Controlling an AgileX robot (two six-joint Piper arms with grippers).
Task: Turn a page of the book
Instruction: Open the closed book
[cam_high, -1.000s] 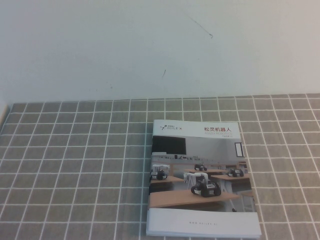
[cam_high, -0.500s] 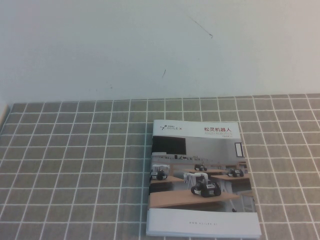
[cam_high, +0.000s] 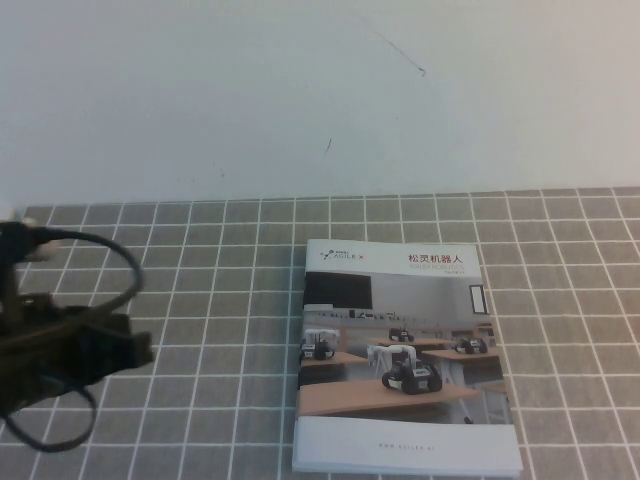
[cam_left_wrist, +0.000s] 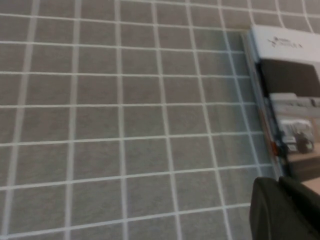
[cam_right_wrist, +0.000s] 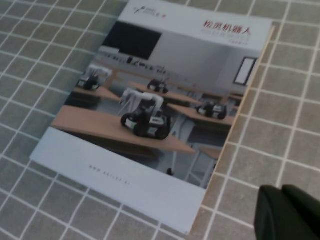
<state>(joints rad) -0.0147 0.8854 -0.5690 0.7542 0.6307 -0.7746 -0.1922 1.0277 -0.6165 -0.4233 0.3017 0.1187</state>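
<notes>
- Now the left arm's dark gripper (cam_high: 120, 350) hangs over the grey tiled mat (cam_high: 200, 300) at the far left, well apart from the book; whether its fingers are spread cannot be told.
- Right of centre, the book (cam_high: 405, 360) lies closed, cover up.
- Over on the right, the right gripper (cam_right_wrist: 287, 212) hovers beside the book's edge, its state also unclear.

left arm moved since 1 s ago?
Yes. The left arm has come into the high view at the left edge, over the tiled mat, left of the closed book. Right claw not in that view.
</notes>
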